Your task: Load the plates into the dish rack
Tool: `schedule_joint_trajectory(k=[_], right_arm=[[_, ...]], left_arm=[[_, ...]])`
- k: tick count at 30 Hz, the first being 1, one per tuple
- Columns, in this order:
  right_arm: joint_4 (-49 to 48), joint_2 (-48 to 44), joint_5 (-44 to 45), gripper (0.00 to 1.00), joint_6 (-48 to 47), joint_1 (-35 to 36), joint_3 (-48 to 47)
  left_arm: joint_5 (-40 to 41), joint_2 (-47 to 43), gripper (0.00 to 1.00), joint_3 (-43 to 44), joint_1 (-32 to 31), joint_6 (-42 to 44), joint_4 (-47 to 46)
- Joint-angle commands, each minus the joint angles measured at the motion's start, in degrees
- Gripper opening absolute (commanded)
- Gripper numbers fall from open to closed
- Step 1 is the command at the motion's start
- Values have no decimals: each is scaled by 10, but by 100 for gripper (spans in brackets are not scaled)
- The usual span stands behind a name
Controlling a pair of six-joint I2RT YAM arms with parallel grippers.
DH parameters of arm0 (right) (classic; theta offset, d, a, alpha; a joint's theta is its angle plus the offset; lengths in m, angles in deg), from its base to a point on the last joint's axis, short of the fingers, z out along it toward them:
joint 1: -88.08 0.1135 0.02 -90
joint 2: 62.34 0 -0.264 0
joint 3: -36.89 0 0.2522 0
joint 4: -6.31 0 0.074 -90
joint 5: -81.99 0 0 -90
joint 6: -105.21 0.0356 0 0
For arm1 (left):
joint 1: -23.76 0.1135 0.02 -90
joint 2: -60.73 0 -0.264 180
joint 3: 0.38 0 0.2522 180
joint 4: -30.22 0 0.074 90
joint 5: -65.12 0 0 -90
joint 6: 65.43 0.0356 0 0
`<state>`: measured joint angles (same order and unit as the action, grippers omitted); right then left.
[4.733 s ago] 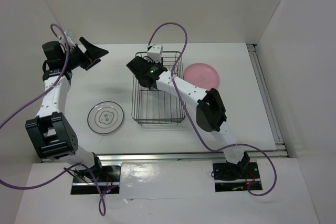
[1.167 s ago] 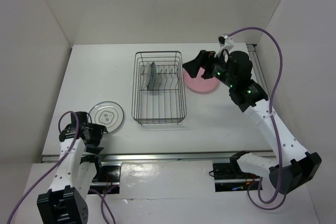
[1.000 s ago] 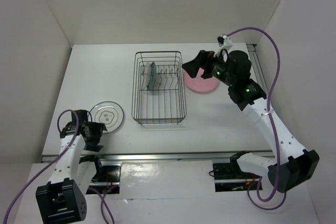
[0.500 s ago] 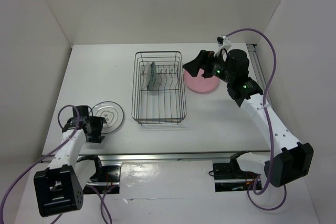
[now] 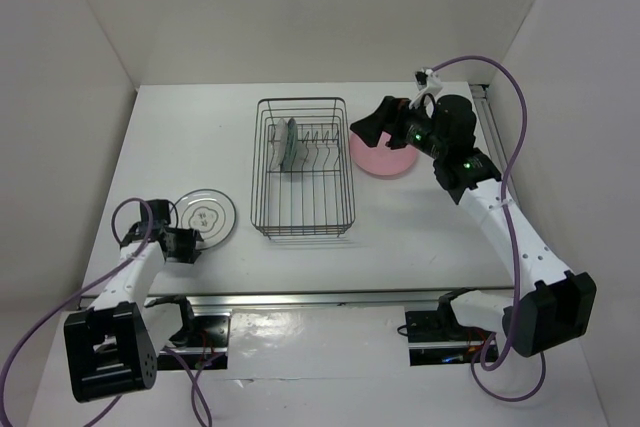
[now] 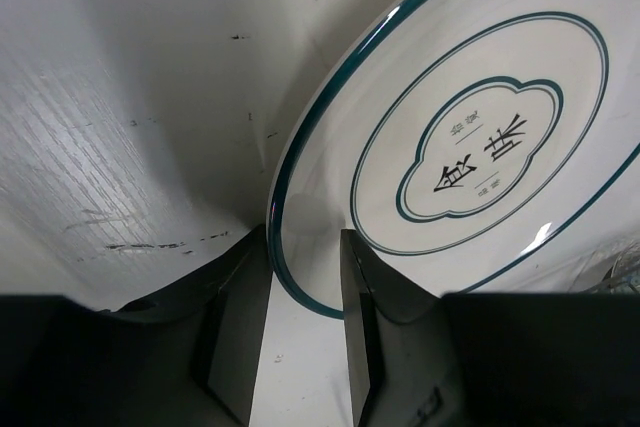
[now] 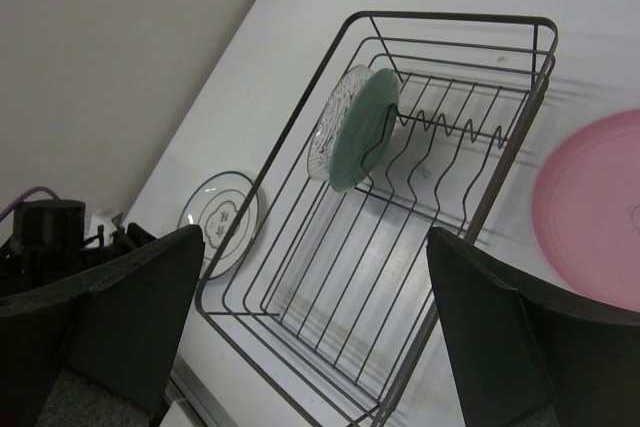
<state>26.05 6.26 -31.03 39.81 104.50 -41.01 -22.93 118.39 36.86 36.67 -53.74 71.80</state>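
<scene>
1. Top external: the dish rack (image 5: 304, 234) sits mid-table with two small plates upright near its far left. The pink plate (image 5: 388, 161) lies flat just right of it, under the right gripper (image 5: 366, 131), which hangs spread wide. The ringed white plate (image 5: 205, 217) lies flat left of the rack, with the left gripper (image 5: 189, 244) at its near-left rim.
2. Left wrist: the left gripper (image 6: 300, 247) has its jaws apart, straddling the ringed white plate (image 6: 480, 147) at its rim.
3. Right wrist: the right gripper (image 7: 315, 237) gapes empty above the dish rack (image 7: 452, 17). The teal plate (image 7: 362, 132) and wavy glass plate (image 7: 330, 132) lean together among the prongs.
</scene>
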Motion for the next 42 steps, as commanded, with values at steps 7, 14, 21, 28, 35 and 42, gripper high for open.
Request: schedule_joint_trajectory(k=[7, 14, 21, 28, 35, 42], right_arm=[[-34, -26, -22, 99, 1, -4, 2], [-34, -31, -27, 99, 1, -4, 7], [-34, -36, -27, 99, -4, -4, 7], [-34, -36, -27, 99, -4, -4, 12], [-40, -31, -33, 99, -10, -4, 12], [-64, -26, -26, 99, -22, -4, 24]], left_arm=[[29, 27, 43, 1, -3, 4, 1], [34, 67, 15, 23, -3, 39, -29], [52, 137, 0, 82, -3, 71, -35], [60, 140, 0, 111, -3, 92, -64], [55, 97, 0, 171, 13, 162, -117], [8, 61, 0, 248, 33, 241, -187]])
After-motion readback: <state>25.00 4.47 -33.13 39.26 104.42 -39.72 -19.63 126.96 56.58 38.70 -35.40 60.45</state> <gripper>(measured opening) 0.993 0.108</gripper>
